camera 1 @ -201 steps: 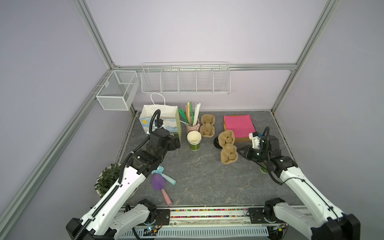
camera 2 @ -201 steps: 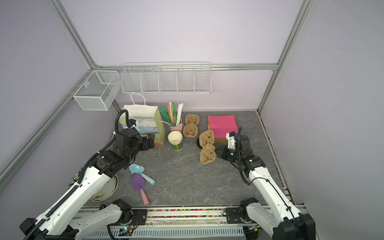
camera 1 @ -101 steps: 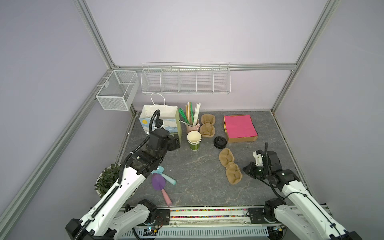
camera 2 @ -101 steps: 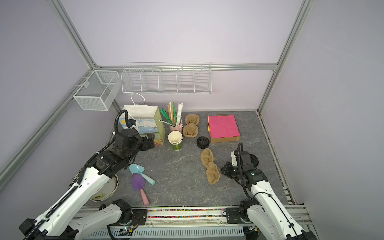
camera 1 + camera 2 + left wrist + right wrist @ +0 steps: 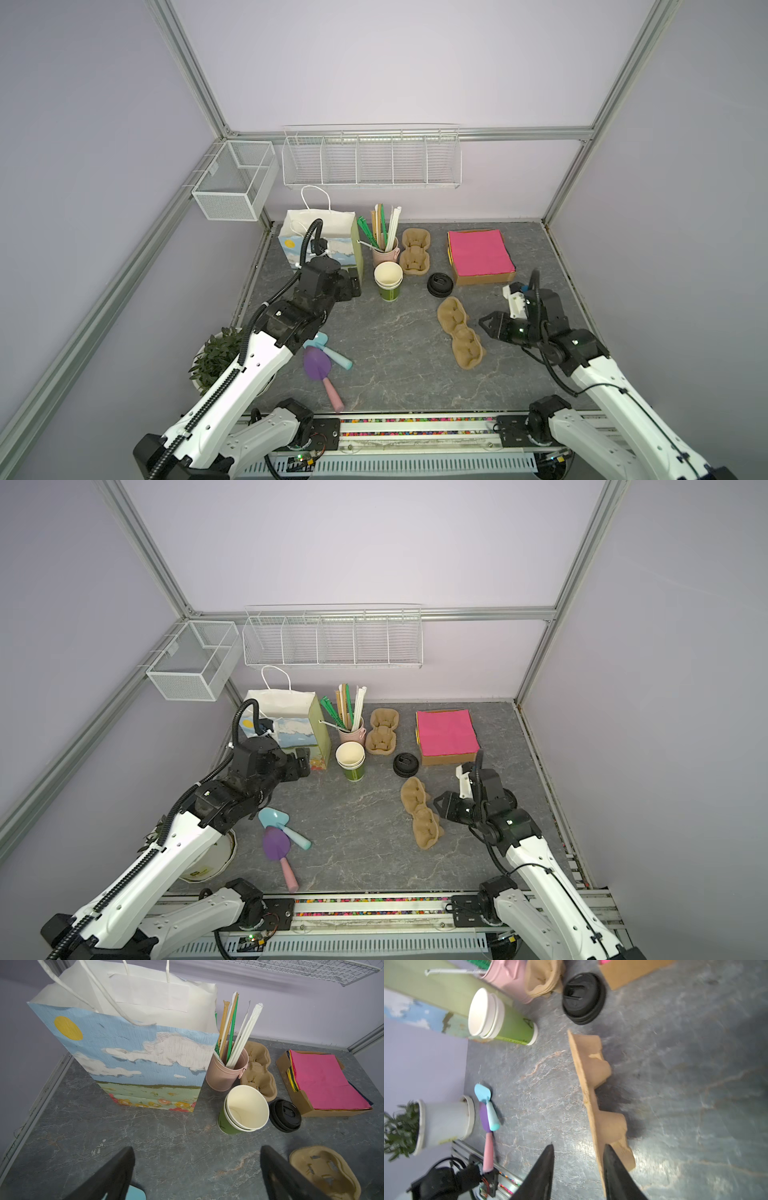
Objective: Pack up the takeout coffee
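The takeout coffee is mostly hidden behind my right arm. A brown pulp cup carrier (image 5: 459,332) (image 5: 420,812) lies flat on the grey table right of centre. My right gripper (image 5: 485,328) (image 5: 579,1146) is open at the carrier's near end. One finger overlaps the carrier's rim (image 5: 593,1093), and bare table shows between the jaws. My left gripper (image 5: 353,284) (image 5: 197,1150) hangs wide open and empty over bare table, in front of the painted paper bag (image 5: 320,241) (image 5: 145,1053).
A stack of lidless green cups (image 5: 388,282) and loose black lids (image 5: 439,284) stand mid-table. Behind them are a pink pail of straws (image 5: 384,253), more carriers (image 5: 414,251) and a box of pink napkins (image 5: 478,255). Toy scoops (image 5: 318,365) and a potted plant (image 5: 216,361) sit front left.
My right gripper drew the carrier from beside the black lids toward the table's front, then opened and let it go. The left arm has not moved.
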